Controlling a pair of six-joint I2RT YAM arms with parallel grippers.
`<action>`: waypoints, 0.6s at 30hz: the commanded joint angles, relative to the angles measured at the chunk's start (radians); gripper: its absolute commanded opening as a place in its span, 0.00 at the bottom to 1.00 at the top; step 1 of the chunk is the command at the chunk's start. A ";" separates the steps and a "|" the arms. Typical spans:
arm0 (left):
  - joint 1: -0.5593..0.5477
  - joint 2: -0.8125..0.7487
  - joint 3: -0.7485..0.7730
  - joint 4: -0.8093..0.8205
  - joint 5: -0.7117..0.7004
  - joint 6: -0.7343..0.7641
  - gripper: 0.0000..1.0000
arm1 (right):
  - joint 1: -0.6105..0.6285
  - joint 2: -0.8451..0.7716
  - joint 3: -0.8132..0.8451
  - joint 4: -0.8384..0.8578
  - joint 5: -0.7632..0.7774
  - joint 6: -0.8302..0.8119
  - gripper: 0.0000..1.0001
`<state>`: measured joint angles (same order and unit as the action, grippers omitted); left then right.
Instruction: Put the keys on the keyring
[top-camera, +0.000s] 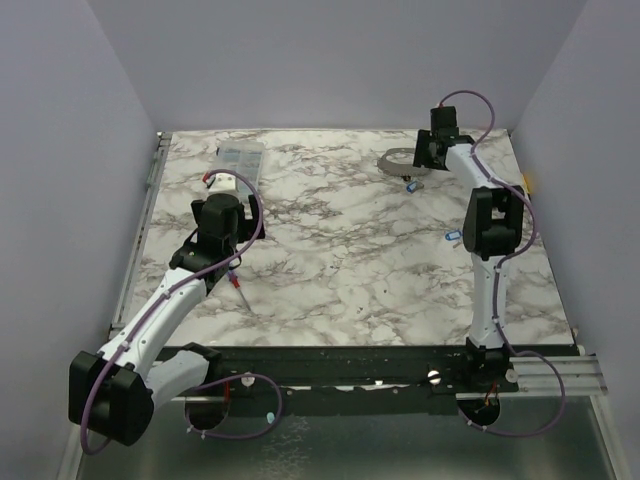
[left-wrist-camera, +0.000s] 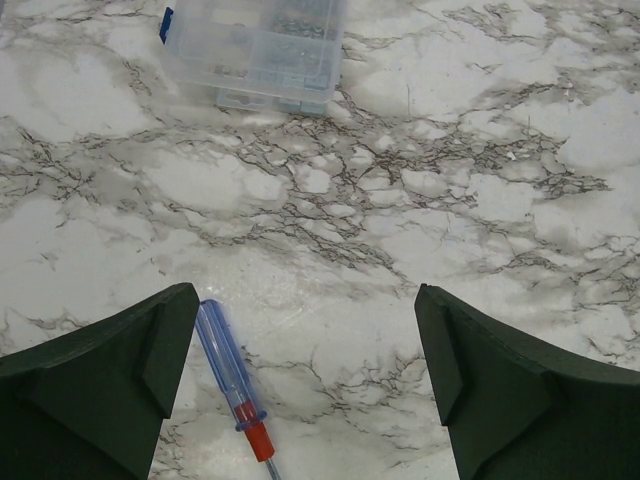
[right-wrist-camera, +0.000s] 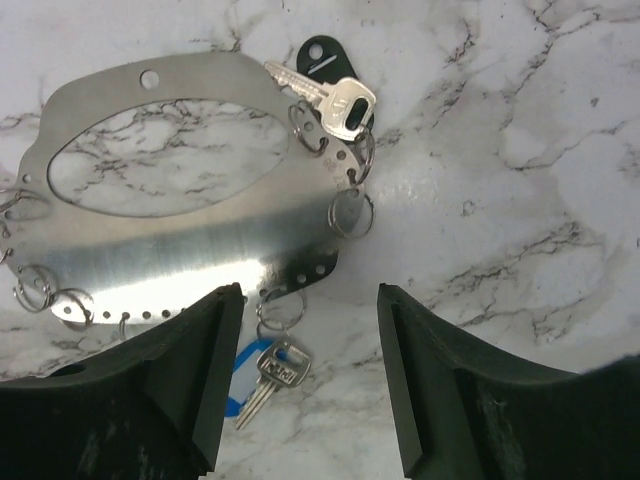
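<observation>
The keyring (right-wrist-camera: 180, 250) is a flat grey metal ring with a big oval hole and several small split rings (right-wrist-camera: 350, 213) along its rim. It lies at the far right of the table (top-camera: 397, 160). One silver key with a black tag (right-wrist-camera: 340, 105) hangs on its far edge. A key with a blue tag (right-wrist-camera: 275, 372) hangs from a small ring at its near edge. My right gripper (right-wrist-camera: 308, 300) hovers over that key, open, holding nothing. Another blue-tagged key (top-camera: 450, 238) lies loose beside the right arm. My left gripper (left-wrist-camera: 305, 340) is wide open and empty.
A screwdriver with a clear blue handle and red collar (left-wrist-camera: 228, 375) lies beside my left gripper's left finger (left-wrist-camera: 120, 380). A clear plastic compartment box (left-wrist-camera: 255, 45) stands at the far left of the marble table (top-camera: 340, 270).
</observation>
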<state>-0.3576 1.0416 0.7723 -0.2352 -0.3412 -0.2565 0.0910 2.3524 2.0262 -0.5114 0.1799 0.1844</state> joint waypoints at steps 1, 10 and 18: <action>-0.006 0.004 0.029 -0.015 -0.013 0.010 0.99 | -0.027 0.083 0.072 0.018 -0.029 -0.017 0.64; -0.006 0.016 0.032 -0.014 -0.017 0.012 0.99 | -0.066 0.184 0.209 0.035 -0.047 -0.020 0.57; -0.005 0.029 0.035 -0.013 -0.021 0.014 0.99 | -0.085 0.242 0.270 0.034 -0.155 0.013 0.41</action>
<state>-0.3576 1.0595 0.7742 -0.2348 -0.3439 -0.2497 0.0170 2.5462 2.2429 -0.4797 0.1028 0.1841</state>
